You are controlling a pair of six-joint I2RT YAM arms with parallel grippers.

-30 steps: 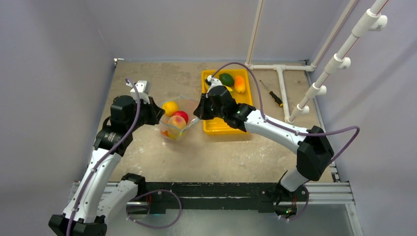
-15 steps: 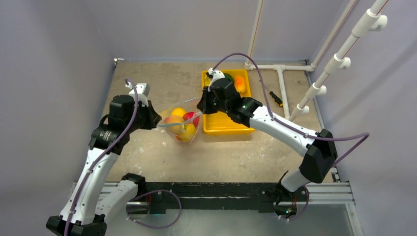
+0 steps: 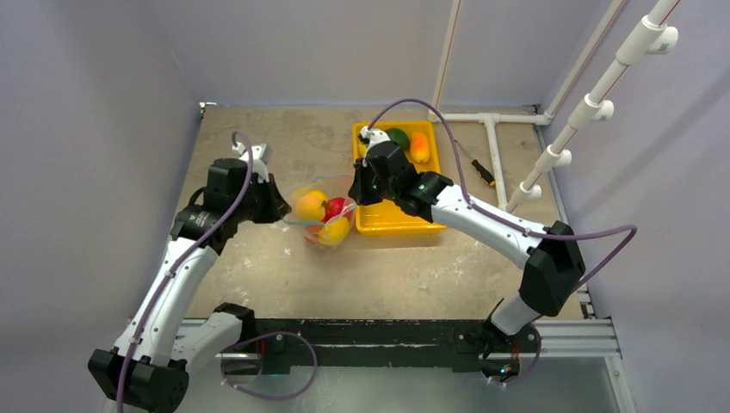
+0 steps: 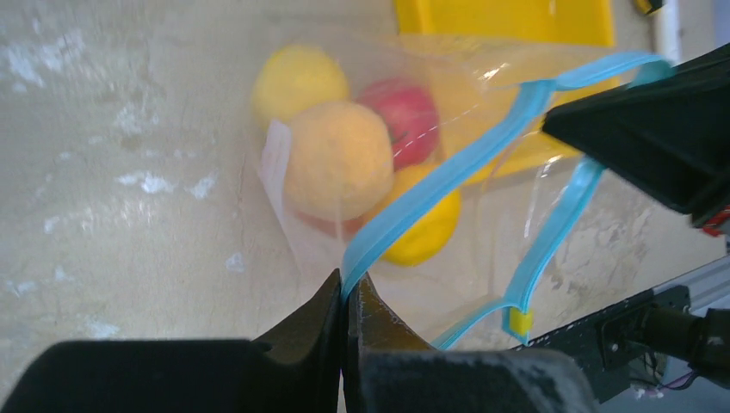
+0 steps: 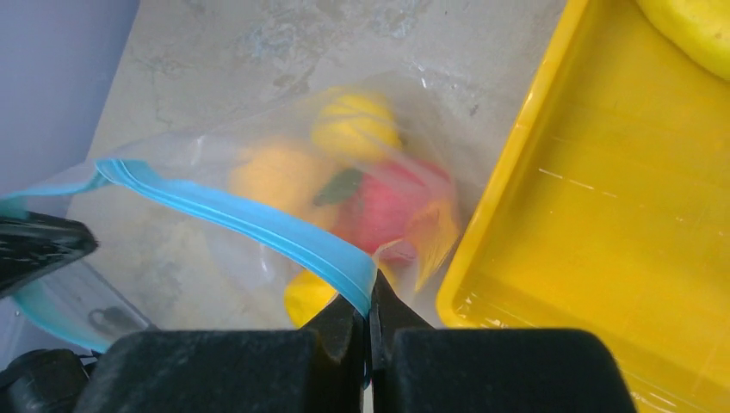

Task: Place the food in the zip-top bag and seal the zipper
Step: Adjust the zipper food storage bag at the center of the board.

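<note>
Toward the left of the table [image 3: 258, 151], my left gripper [image 4: 347, 297] has its jaws closed flat on one end of the zipper [image 4: 448, 168], a thin, flexible teal-blue strip. From that pinch the strip runs slack and bowed across the mouth of the zip-top bag [image 3: 323, 215]. The bag is clear, floppy film that creases and glints, and it hangs between the two arms just left of the tray. The second lip of the strip sags away from the held one, so I judge the mouth unsealed.

Inside the bag, bunched at the bottom, are a matte round orange fruit [image 4: 337, 159], a glossy red apple [image 4: 405, 112] and two smooth yellow lemons [image 4: 297, 82]. At the bag's right end my right gripper [image 5: 370, 301] is likewise clamped tight on the same strip.

Right of it stands the yellow tray [image 3: 392, 222], rigid, rectangular and shiny. A dark green avocado [image 3: 397, 138] and an orange mango [image 3: 419, 146] lie at its far end. A screwdriver [image 3: 478, 169] lies further right.

I judge the filling step unfinished. Next, one gripper must let go to fetch those two fruits while the other keeps the mouth up. Sealing then calls for bringing both lips together and pressing along their length.
</note>
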